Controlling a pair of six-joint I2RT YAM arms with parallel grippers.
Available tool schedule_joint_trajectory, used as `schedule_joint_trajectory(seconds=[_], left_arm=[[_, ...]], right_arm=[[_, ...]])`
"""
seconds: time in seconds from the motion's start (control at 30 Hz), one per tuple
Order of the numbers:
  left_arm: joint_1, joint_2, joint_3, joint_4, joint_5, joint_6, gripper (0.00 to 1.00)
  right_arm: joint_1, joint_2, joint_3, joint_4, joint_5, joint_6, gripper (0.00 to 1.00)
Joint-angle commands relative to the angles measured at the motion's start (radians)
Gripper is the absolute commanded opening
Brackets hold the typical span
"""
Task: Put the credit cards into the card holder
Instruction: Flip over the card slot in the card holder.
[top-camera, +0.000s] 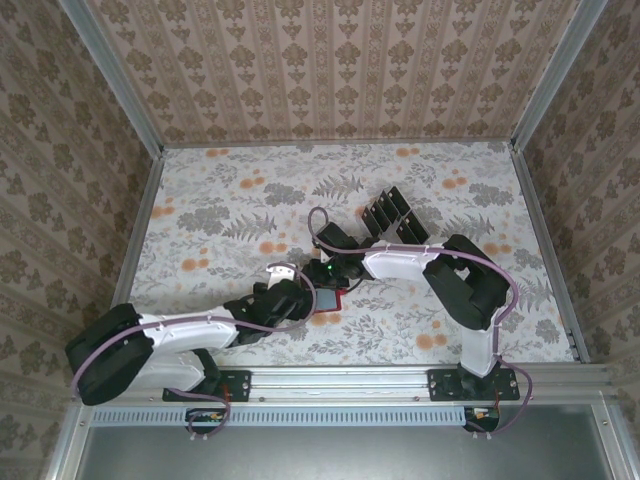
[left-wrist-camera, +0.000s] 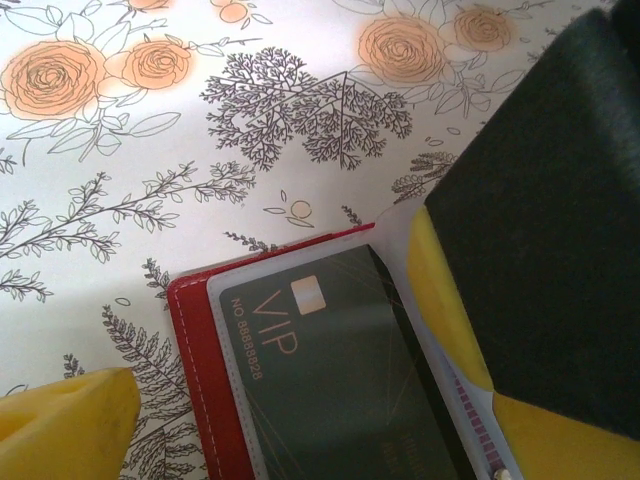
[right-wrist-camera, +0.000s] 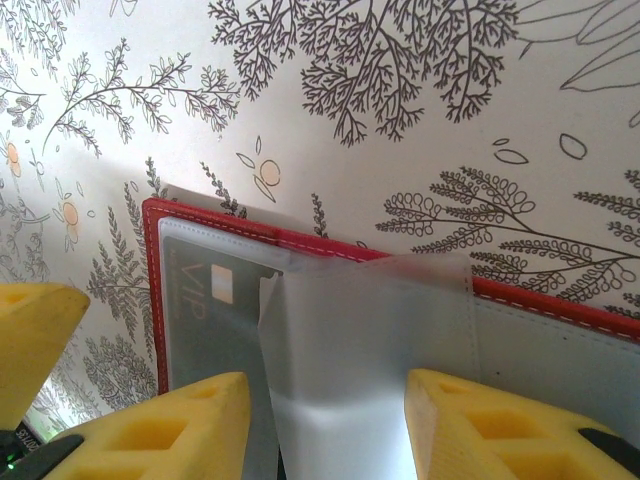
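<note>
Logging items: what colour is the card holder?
Red; card holder clearest in right wrist view.

Card holder (left-wrist-camera: 193, 395) is red, card (left-wrist-camera: 330, 385) black, table (left-wrist-camera: 150, 170) white with orange flowers

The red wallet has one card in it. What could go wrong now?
The clear pocket flap stands up loose between the fingers of the right gripper; it might flop back or crease and block the next card. The card holder just lies flat on the table, so a sideways push could slide it away. The card inside might get nudged back out.
</note>
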Motion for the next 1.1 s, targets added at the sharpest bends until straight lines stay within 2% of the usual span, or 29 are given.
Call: schedule_joint_trajectory(seconds=[0.0, 0.53, 1.07], left_arm=[[-0.009, 0.030, 0.005, 0.027, -0.003, 0.019, 1.00], [-0.047, 0.161, 0.019, -0.002, -0.052, -0.060, 1.00], [-0.061, 0.172, 0.002, -0.008, -0.075, -0.101, 1.00]], right_arm=[[0.007, 0.022, 0.010, 0.003, -0.015, 0.018, 0.47], [-0.007, -0.015, 0.026, -0.006, -0.023, 0.010, 0.47], [-0.067, -0.136, -0.059, -0.014, 0.013, -0.006, 0.47]])
